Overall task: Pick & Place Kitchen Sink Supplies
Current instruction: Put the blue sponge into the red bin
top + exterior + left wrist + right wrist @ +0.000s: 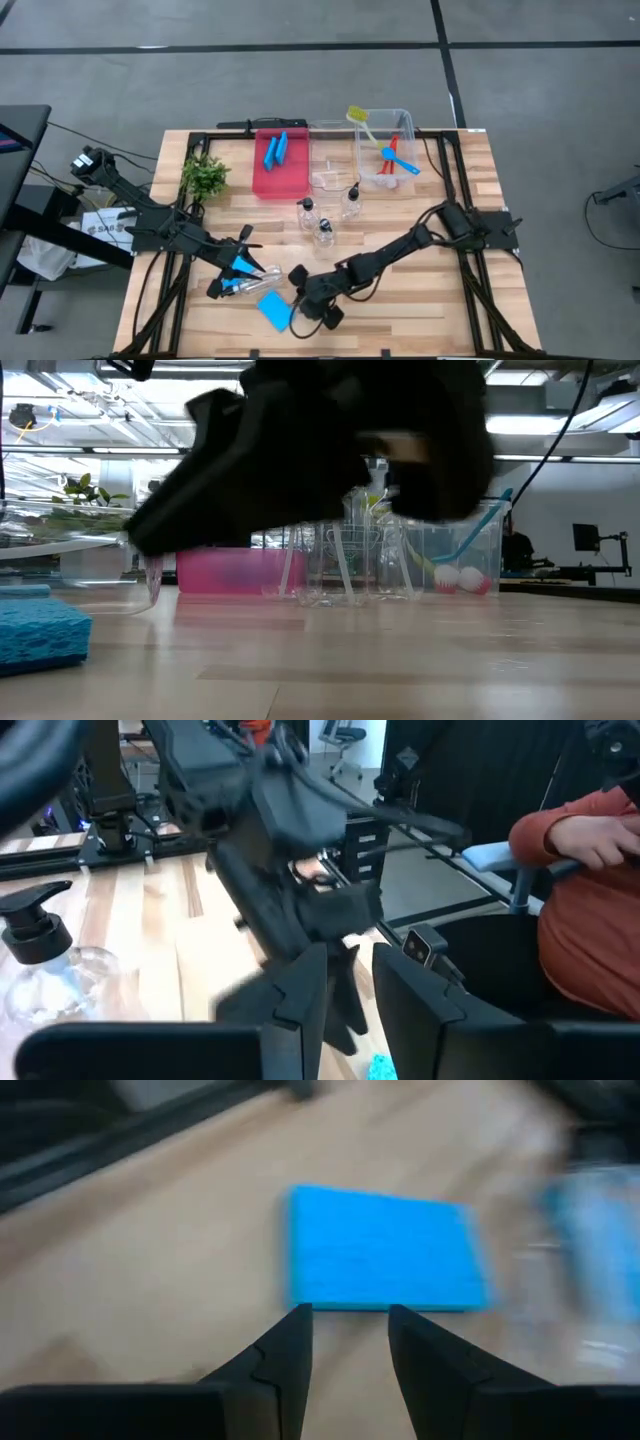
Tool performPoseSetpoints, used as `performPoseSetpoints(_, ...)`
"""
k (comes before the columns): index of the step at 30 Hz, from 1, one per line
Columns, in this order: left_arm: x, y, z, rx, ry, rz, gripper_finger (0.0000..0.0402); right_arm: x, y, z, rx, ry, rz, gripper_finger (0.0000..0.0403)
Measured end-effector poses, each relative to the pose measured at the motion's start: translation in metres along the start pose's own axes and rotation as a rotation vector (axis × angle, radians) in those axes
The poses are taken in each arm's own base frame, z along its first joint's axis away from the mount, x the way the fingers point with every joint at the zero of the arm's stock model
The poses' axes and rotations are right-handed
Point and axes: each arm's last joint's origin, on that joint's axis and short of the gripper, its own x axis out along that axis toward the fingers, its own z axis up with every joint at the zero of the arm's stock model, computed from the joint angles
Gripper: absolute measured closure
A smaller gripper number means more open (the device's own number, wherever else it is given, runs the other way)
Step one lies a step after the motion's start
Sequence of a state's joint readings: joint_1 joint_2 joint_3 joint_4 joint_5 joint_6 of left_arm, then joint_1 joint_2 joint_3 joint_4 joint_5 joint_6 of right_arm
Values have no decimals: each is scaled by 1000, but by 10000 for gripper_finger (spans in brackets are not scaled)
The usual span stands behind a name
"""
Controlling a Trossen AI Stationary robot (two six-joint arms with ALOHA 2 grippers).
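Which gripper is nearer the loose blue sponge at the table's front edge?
Right. The right gripper points at the blue sponge with nothing between its open fingers. The left gripper sits a little behind it, near a bottle.

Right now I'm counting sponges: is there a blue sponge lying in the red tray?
Yes, two blue sponges lie in the red tray.

The table [500, 190] is pale wooden planks with a smooth satin finish. The flat bright-blue rectangular sponge [385, 1250] looks soft, matt and finely pitted. The small bottles [325, 232] and open bins [385, 150] are clear glossy plastic. The rectangular red tray [280, 175] is smooth plastic. Both arms are matt black.
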State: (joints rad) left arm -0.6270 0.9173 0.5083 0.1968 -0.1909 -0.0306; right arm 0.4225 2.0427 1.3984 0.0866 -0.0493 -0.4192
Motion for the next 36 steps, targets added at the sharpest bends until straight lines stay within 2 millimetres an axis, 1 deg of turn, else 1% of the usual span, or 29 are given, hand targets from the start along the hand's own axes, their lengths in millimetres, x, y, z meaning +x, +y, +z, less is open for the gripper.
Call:
performPoseSetpoints(2,0,0,2,28,-20,0,315,3,1,1,0,-24,54,276)
performPoseSetpoints(4,0,0,7,66,-73,6,315,2,3,4,-3,-45,73,276)
performPoseSetpoints(9,-1,0,16,74,-166,23,315,1,8,14,-23,-103,67,276)
performPoseSetpoints(14,1,7,20,160,-202,72,315,1,8,17,-38,-133,36,276)
performPoseSetpoints(17,4,14,24,126,-253,112,315,1,6,17,-18,-109,-16,276)
performPoseSetpoints(19,8,16,22,59,-245,116,315,2,6,17,-17,-107,-21,276)
performPoseSetpoints(23,20,12,10,-61,-186,88,315,12,7,12,-18,-138,-42,276)
performPoseSetpoints(25,26,9,1,-71,-143,76,315,24,10,2,-16,-134,-42,276)
performPoseSetpoints(26,28,8,-1,-66,-130,71,315,26,8,0,-14,-133,-53,276)
performPoseSetpoints(29,31,7,-2,-65,-140,68,315,38,9,-9,7,-104,-56,276)
performPoseSetpoints(32,29,7,1,-69,-158,69,315,47,5,-15,52,-95,-57,276)
performPoseSetpoints(36,26,7,4,-74,-174,69,315,52,-3,-19,106,-115,-16,276)
